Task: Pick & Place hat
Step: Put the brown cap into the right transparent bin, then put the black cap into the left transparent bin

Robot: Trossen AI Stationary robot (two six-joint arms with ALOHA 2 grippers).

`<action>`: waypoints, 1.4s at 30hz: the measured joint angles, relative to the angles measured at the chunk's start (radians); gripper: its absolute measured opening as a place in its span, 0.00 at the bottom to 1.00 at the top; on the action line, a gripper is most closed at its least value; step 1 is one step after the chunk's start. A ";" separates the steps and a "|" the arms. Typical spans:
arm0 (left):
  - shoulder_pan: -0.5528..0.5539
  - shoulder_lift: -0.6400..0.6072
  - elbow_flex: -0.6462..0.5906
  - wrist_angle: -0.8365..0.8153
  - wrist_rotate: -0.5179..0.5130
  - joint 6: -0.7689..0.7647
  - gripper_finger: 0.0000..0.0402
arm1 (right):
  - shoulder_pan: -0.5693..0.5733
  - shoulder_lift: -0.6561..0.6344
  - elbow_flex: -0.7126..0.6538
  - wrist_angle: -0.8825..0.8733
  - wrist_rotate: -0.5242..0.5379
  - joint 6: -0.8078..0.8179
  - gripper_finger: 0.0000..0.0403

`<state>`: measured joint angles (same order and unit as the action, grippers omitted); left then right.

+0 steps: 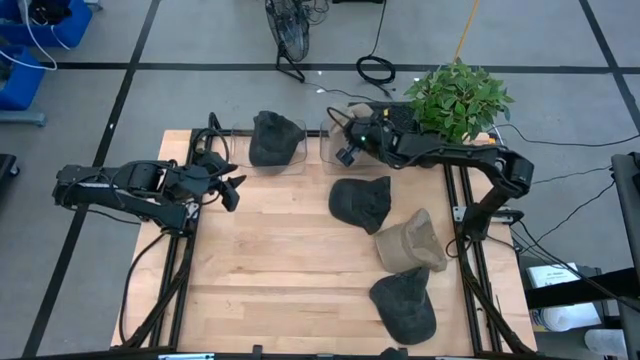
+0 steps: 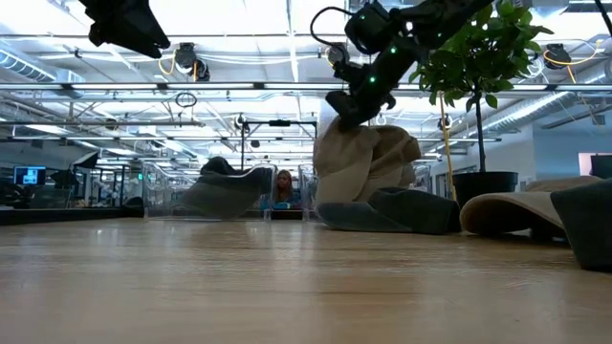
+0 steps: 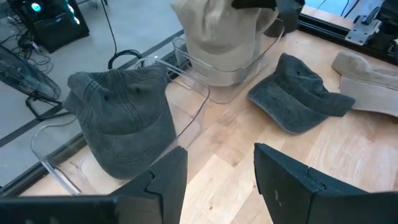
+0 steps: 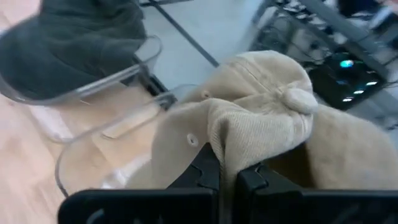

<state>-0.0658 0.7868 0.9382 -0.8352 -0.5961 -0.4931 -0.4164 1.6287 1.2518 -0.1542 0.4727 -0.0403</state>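
My right gripper [image 4: 230,177] is shut on a tan corduroy hat [image 4: 267,118] at the table's far edge. It holds the hat over the right one of two clear bins [image 3: 249,62]. In the low view the hat [image 2: 363,162] hangs below the gripper [image 2: 349,100]. A dark grey hat [image 1: 275,137] sits in the left clear bin [image 1: 300,160]. On the table lie a dark hat [image 1: 360,203], a tan hat [image 1: 410,242] and another dark hat [image 1: 405,305]. My left gripper [image 3: 217,180] waits open at the table's left [image 1: 230,190], holding nothing. My right gripper pinches a raised fold of the tan hat's crown [image 4: 227,140] between its two fingers, beside the top button [image 4: 297,98]. The fingers slant down from the table's right. The hat hangs below them, its lower part [image 3: 217,62] inside the clear bin. Whether it rests on the bin's floor I cannot tell.
A potted plant [image 1: 458,100] stands at the far right corner, close behind my right arm. Bare wood lies between the left gripper and the loose hats [image 1: 270,260]. Metal rails [image 1: 470,270] run along both sides of the table.
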 joint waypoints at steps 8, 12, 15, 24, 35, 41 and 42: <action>0.000 0.000 0.000 0.002 -0.007 0.015 0.46 | 0.032 -0.017 0.000 -0.121 0.007 0.085 0.05; 0.000 0.000 0.000 0.003 -0.008 0.021 0.46 | 0.031 -0.008 -0.001 -0.128 -0.119 0.100 0.06; 0.000 0.000 0.000 0.003 -0.008 0.020 0.46 | 0.031 -0.009 -0.001 -0.123 -0.140 0.115 0.07; 0.000 0.000 0.000 0.003 -0.009 -0.007 0.46 | 0.023 -0.052 -0.001 -0.232 -0.136 0.219 0.31; 0.001 0.019 -0.001 0.034 -0.019 0.059 0.46 | 0.056 -0.222 -0.001 -0.344 -0.137 0.238 0.62; 0.001 0.064 -0.001 0.081 -0.020 0.118 0.46 | 0.097 -0.295 -0.001 -0.347 -0.136 0.239 0.65; 0.001 0.072 -0.001 0.094 -0.019 0.129 0.46 | 0.104 -0.305 -0.001 -0.345 -0.136 0.241 0.65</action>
<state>-0.0647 0.8588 0.9375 -0.7417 -0.6151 -0.3642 -0.3119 1.3233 1.2510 -0.4992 0.3363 0.2004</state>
